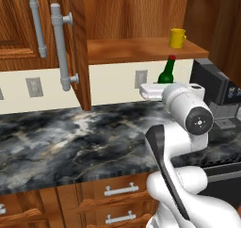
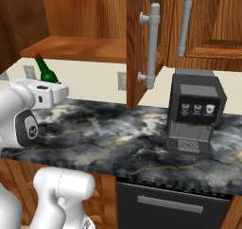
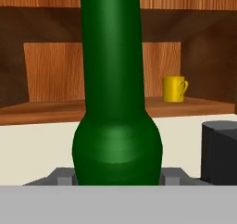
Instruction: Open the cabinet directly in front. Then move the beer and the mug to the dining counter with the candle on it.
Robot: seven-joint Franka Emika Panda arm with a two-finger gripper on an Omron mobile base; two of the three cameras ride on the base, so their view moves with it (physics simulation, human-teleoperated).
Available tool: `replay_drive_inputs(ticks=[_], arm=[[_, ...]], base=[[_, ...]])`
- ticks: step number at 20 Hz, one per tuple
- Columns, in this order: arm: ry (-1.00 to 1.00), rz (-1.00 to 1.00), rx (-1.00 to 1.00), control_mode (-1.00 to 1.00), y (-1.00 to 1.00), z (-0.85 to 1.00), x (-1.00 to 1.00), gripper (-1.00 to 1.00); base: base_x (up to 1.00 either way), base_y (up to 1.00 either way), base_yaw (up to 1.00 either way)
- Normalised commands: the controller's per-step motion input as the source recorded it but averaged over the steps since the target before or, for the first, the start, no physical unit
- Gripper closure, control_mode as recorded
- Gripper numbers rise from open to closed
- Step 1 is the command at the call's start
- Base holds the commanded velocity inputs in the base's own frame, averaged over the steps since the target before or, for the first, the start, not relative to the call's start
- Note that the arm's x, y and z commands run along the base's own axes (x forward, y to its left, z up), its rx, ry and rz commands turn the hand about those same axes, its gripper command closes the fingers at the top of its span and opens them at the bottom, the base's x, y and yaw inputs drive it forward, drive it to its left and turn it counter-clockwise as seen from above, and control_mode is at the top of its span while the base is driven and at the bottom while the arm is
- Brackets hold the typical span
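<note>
Beer (image 3: pixel 115 102) dark green glass, red cap. Mug (image 1: pixel 177 37) plain yellow. Cabinet (image 1: pixel 75 43) reddish-brown wood, 2 grey bar handles (image 1: pixel 60 48). Countertop (image 1: pixel 70 142) black-grey marble, white veins. Coffee machine (image 2: pixel 194 112) dark grey. Wall (image 1: pixel 113 85) cream, grey outlets. Arm (image 1: pixel 188 114) white, dark joints.

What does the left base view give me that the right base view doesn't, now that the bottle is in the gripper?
Left base view: the yellow mug standing on the cabinet shelf, and the drawers under the counter.
Right base view: the whole coffee machine and the dark panel below it.
Both: the open cabinet door, the beer upright, off the shelf, and the marble counter.
</note>
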Motion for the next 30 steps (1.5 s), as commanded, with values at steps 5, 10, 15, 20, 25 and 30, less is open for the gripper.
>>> replay_drive_inputs(ticks=[5, 10, 15, 20, 25, 30], arm=[[0.00, 0.00, 0.00, 1.00, 0.00, 0.00, 0.00, 1.00], [0.00, 0.00, 0.00, 1.00, 0.00, 0.00, 0.00, 1.00], [0.00, 0.00, 0.00, 1.00, 0.00, 0.00, 0.00, 1.00], [0.00, 0.00, 0.00, 1.00, 0.00, 0.00, 0.00, 1.00], [0.00, 0.00, 0.00, 1.00, 0.00, 0.00, 0.00, 1.00], [0.00, 0.00, 0.00, 1.00, 0.00, 0.00, 0.00, 1.00]], base=[[-0.93, 0.00, 0.18], [-1.00, -0.11, 0.53], [-0.78, -0.19, 0.82], [-0.53, -0.05, 0.88], [-0.42, 0.00, 0.90], [-0.40, 0.00, 0.89]])
